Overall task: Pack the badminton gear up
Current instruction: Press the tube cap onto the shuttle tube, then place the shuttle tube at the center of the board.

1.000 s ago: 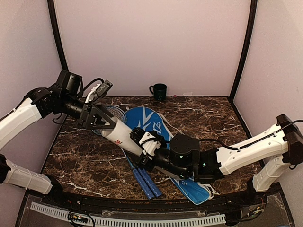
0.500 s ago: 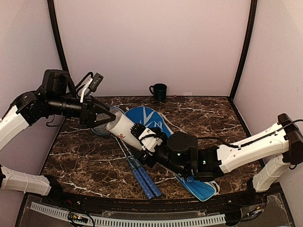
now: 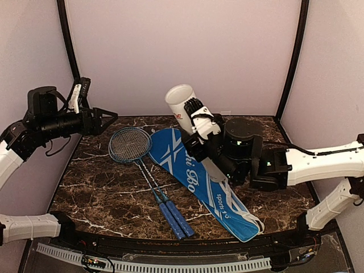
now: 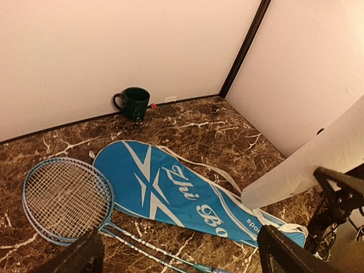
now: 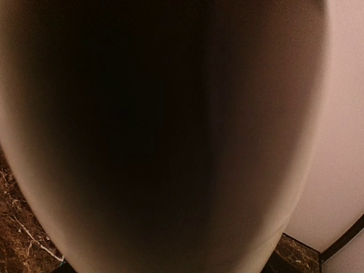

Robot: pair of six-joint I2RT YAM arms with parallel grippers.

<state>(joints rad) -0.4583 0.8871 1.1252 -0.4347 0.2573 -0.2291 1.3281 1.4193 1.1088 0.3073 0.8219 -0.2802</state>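
- The white tube (image 3: 183, 106) is clamped by the right fingers (image 3: 197, 109) and held above the desk (image 3: 102, 193), tilted, open end up.
- The left fingers (image 4: 79, 259) are spread wide, empty.
- "Zhi Bo" is read on the blue cover (image 3: 193, 176), laid beside the two rackets (image 3: 128, 145).

The table (image 3: 96, 187), in the lower half of the top view, looks like polished stone, dark with white veins, a little shiny. The cover (image 3: 187, 170) at centre seems smooth cloth with a soft sheen. The tube (image 3: 181, 101) above it is matt white. The rackets (image 3: 128, 145) have thin metallic-looking frames. The mug (image 4: 134, 102), at upper left in the left wrist view, looks glossy like glazed ceramic.
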